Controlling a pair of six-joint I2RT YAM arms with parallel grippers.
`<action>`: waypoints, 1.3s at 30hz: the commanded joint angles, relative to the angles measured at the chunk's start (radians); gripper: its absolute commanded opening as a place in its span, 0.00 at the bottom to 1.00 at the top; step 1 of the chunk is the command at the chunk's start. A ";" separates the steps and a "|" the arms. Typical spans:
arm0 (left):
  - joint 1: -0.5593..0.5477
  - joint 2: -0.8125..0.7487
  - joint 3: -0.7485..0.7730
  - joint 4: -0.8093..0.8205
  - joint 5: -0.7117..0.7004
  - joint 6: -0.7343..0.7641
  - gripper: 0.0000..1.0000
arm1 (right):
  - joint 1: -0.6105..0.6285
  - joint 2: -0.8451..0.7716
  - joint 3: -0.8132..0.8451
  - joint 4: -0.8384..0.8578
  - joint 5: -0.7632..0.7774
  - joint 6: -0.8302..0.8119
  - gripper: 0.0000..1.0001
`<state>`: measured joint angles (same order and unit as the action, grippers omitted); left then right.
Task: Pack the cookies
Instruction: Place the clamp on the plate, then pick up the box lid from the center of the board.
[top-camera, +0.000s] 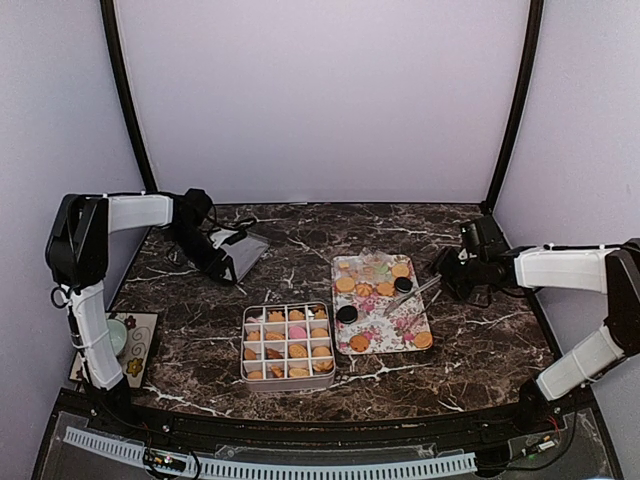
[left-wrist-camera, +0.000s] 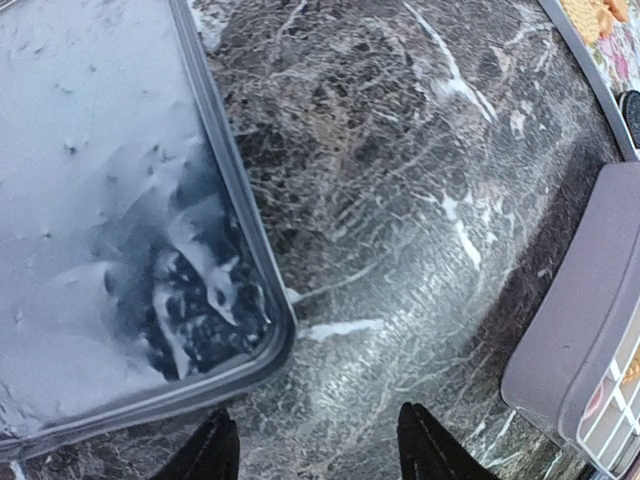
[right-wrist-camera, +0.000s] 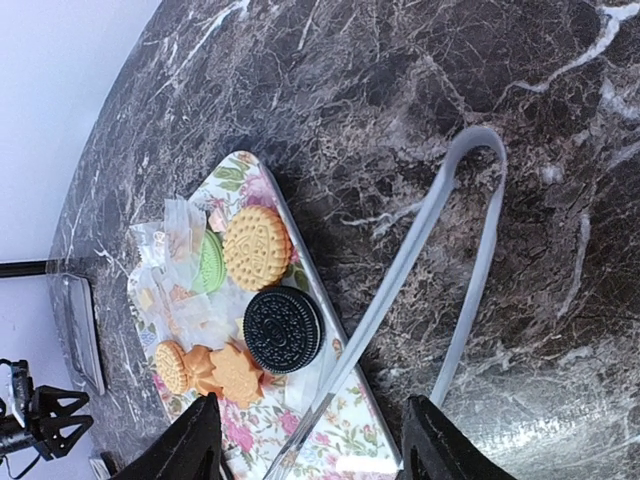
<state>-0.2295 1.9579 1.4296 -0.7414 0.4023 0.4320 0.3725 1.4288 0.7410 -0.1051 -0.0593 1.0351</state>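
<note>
Cookies (right-wrist-camera: 256, 246) on the tray (right-wrist-camera: 245, 430): light, brittle, so pinch them gently across the rim. Your left fingers (left-wrist-camera: 212, 452) and right fingers (right-wrist-camera: 192, 445) stand apart, seemingly empty.

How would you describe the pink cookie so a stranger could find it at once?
On the marble table, find the white divided box left of the flowered tray. The pink cookie lies in its second row from the far side, third cell from the left. It is the only pink one among orange neighbours.
</note>
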 joint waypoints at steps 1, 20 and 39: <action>-0.007 0.035 0.066 0.009 -0.041 -0.012 0.52 | -0.003 -0.079 -0.026 0.078 0.012 0.024 0.63; -0.064 0.240 0.249 0.003 -0.120 -0.034 0.18 | 0.330 -0.235 0.007 0.042 0.295 -0.088 0.62; -0.100 0.185 0.197 -0.021 -0.208 -0.058 0.00 | 0.507 -0.156 0.175 -0.011 0.478 -0.283 0.64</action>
<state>-0.3222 2.1818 1.6611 -0.7139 0.2371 0.3740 0.8597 1.2747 0.8810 -0.1356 0.3725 0.8223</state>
